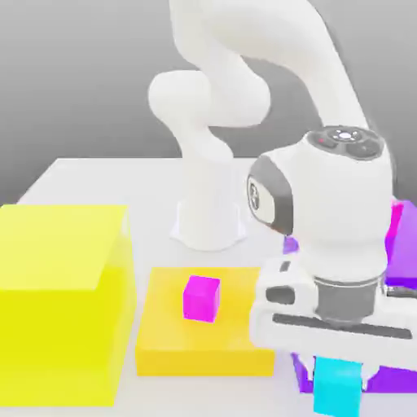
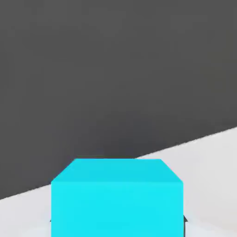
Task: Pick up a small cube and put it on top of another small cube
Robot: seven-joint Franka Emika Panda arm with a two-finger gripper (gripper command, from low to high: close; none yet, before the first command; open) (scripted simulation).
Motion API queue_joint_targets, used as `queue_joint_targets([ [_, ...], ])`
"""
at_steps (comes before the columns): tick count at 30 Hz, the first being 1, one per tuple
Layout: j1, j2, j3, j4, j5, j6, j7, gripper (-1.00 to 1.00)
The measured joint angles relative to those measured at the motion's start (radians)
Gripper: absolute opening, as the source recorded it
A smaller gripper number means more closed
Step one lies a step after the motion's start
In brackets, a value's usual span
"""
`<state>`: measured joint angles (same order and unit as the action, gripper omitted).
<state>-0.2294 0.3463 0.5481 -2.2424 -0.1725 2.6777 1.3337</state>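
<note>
A small cyan cube point(image 1: 336, 392) sits between the fingers of my gripper point(image 1: 338, 375), low at the exterior view's right. The gripper is shut on this cube, and its white hand hangs straight down in front of a purple block point(image 1: 303, 376). In the hand view the same cyan cube point(image 2: 115, 199) looms close, with white tabletop and dark background behind it.
A big yellow block point(image 1: 61, 301) stands at the exterior view's left. A flat orange block point(image 1: 175, 338) beside it carries a small magenta cube point(image 1: 200, 297). A magenta piece point(image 1: 396, 226) shows by the purple block point(image 1: 405, 261) at the right edge. The arm's base point(image 1: 208, 224) stands behind.
</note>
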Motion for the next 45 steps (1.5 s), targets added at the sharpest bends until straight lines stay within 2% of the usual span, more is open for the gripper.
queue_joint_targets([
  [12,-0.006,-0.013,0.27,0.102,-0.024,-0.04,-0.491,-1.0],
  [19,0.042,-0.136,0.364,0.075,-0.1,-0.202,-0.673,-1.0],
  [24,0.048,-0.281,0.395,0.013,-0.069,-0.317,-0.733,-1.0],
  [32,0.121,-0.604,0.315,-0.111,0.129,-0.483,-0.858,-1.0],
  [45,0.239,-1.122,-0.001,-0.36,0.468,-0.778,-0.801,-1.0],
])
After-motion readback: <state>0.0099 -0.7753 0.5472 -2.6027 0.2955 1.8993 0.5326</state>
